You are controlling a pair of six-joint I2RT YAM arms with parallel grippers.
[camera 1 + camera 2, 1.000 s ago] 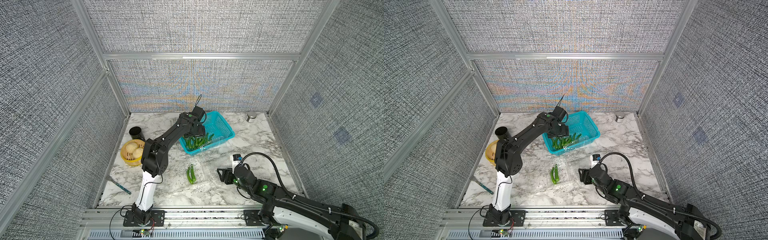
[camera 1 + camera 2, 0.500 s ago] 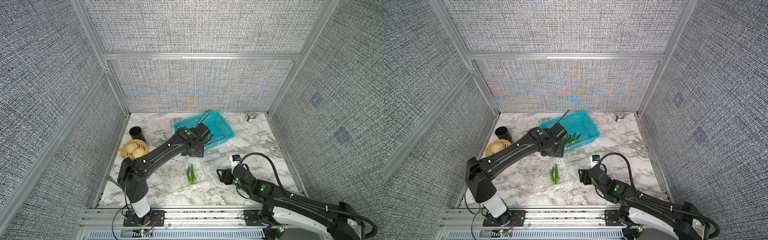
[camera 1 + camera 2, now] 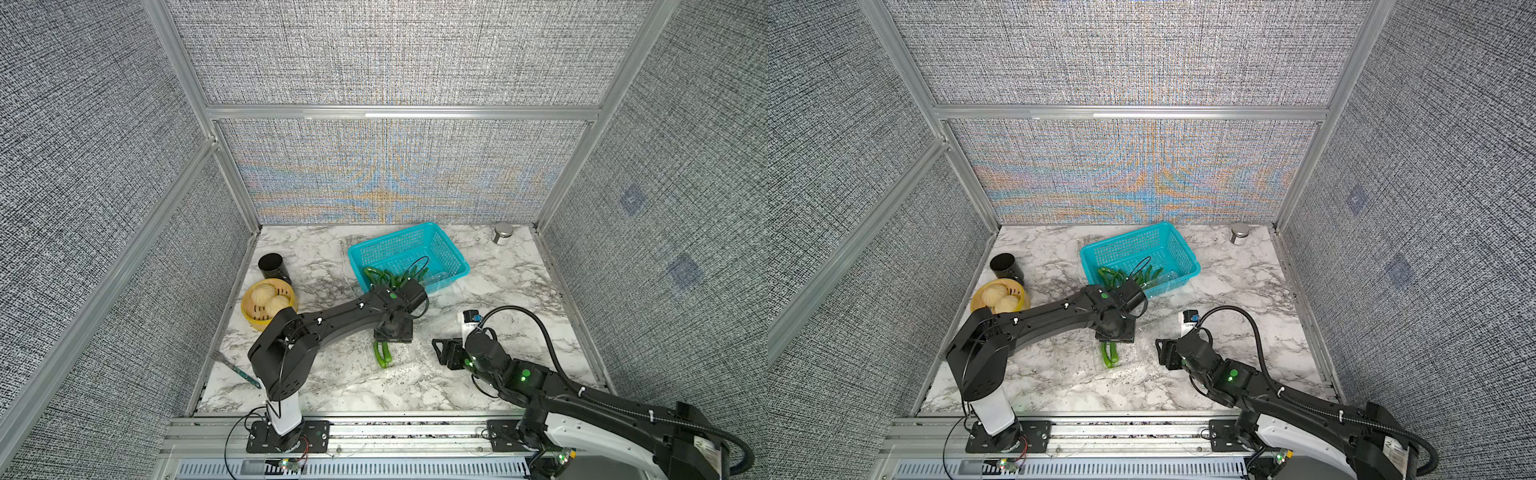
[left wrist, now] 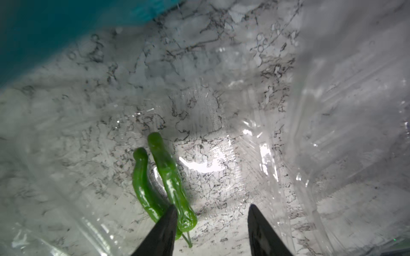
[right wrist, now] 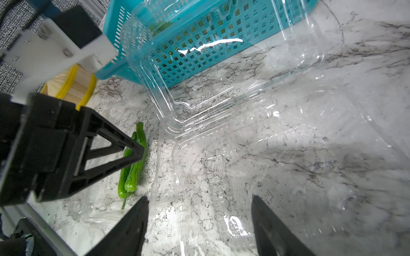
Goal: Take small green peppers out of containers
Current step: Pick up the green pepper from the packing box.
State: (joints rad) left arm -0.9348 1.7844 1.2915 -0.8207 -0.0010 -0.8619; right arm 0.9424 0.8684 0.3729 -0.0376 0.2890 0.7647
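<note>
I see left jaws apart; two small green peppers (image 3: 381, 353) lower centre in both top views, just outside one jaw; right jaws apart.

Two peppers (image 3: 382, 353) lie in a container (image 4: 221, 141) before the basket (image 3: 399, 249); the steamer (image 3: 248, 318) stands left.

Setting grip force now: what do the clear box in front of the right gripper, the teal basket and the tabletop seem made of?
Clear box: thin transparent plastic, glossy; moulded ridges, bright glints, marble showing through.
Teal basket: likely rigid moulded plastic, smooth; uniform colour, regular square holes.
Tabletop: polished white, grey-veined marble look; real stone or printed laminate, cannot tell.
</note>
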